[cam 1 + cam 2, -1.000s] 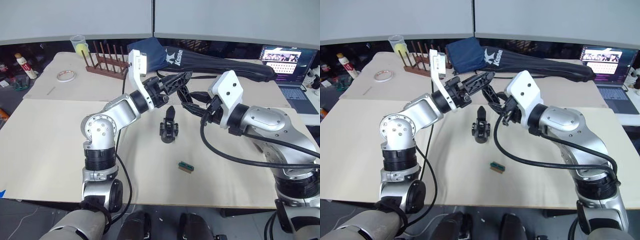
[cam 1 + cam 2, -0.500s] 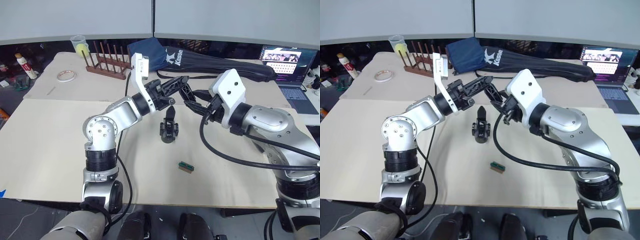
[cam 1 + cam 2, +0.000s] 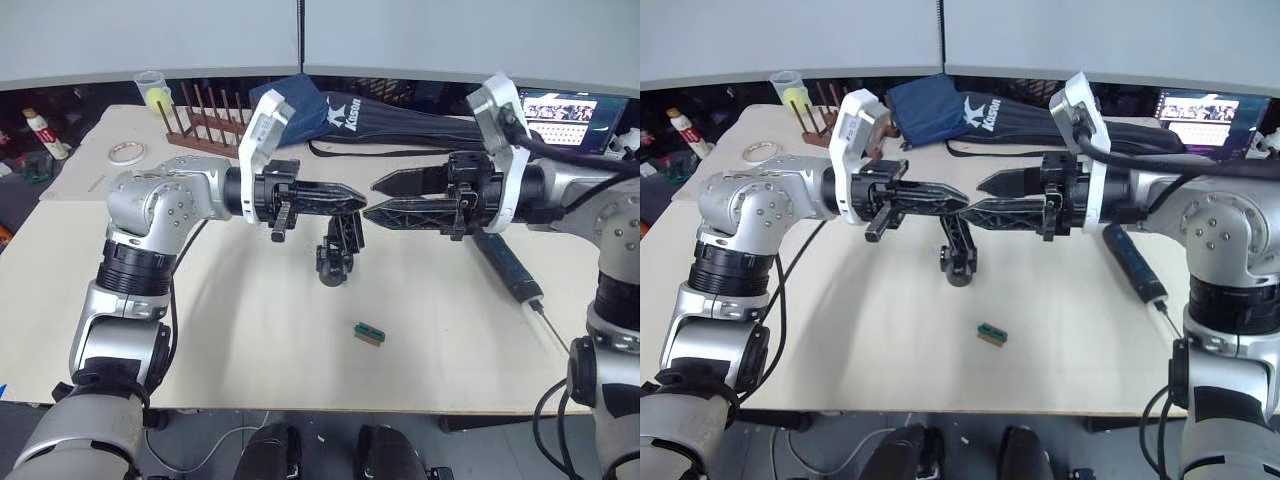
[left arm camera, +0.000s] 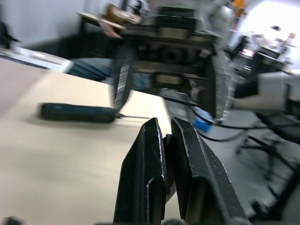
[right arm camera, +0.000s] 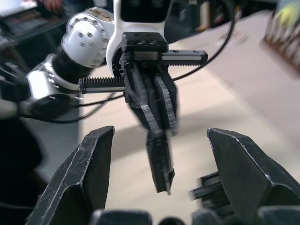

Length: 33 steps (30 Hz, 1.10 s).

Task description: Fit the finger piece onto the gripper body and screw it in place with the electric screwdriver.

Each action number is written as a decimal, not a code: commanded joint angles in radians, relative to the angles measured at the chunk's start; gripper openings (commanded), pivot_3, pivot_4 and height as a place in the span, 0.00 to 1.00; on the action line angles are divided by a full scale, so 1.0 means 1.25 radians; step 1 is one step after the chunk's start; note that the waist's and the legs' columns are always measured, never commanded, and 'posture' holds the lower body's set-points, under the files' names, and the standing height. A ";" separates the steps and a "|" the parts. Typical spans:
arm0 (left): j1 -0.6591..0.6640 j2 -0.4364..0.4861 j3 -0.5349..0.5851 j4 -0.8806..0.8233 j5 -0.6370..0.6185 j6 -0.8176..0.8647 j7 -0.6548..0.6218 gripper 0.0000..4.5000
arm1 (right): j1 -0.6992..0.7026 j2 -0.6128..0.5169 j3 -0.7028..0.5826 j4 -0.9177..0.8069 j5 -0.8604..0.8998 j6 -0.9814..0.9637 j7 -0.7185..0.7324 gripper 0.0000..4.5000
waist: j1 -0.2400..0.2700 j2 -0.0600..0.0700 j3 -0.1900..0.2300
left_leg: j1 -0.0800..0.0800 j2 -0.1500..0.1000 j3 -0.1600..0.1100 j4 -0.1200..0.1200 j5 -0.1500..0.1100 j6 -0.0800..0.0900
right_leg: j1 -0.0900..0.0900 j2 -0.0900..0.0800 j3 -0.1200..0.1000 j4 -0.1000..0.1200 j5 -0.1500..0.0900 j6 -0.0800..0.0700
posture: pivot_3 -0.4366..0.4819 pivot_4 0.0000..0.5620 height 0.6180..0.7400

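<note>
Left gripper (image 3: 355,201): one, centre frame, fingers pressed together on finger piece (image 4: 168,151). Right gripper (image 3: 383,197): one, fingers spread, empty, tip-to-tip with left. Gripper body (image 3: 338,250): one, upright on table (image 3: 250,330), just below tips. Electric screwdriver (image 3: 505,268): one, lying at right. Green block (image 3: 370,333): one, lower centre. Black bag (image 3: 400,118), wooden rack (image 3: 205,125), tape roll (image 3: 126,152): upper frame.

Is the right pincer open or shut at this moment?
Open. In the right wrist view its two fingers stand wide apart, with the left pincer showing in the gap between them. The head views show its fingertips spread too.
</note>
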 commanded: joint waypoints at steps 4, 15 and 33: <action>-0.036 -0.013 0.035 0.007 -0.012 0.021 -0.017 0.00 | 0.022 0.031 0.048 -0.011 -0.021 -0.062 0.034 0.78 | -0.002 0.000 0.000 | 0.000 0.000 0.000 0.000 0.000 0.000 | 0.000 0.000 0.000 0.001 0.000 0.000 | 0.48 0.27 0.92; -0.032 -0.022 0.047 0.002 -0.004 0.037 -0.008 0.00 | 0.019 0.057 0.058 -0.003 -0.048 -0.117 0.042 0.30 | -0.001 0.000 0.000 | 0.000 0.000 0.000 0.000 0.000 0.000 | 0.000 0.000 0.000 0.002 0.000 0.000 | 0.48 0.27 0.92; -0.015 0.046 0.008 0.083 0.131 -0.104 -0.092 0.49 | 0.051 0.031 0.097 -0.023 -0.148 -0.236 0.112 0.07 | -0.004 0.000 0.000 | 0.000 0.000 0.000 0.000 0.000 0.000 | -0.001 0.000 0.000 0.001 0.000 0.000 | 0.48 0.27 0.92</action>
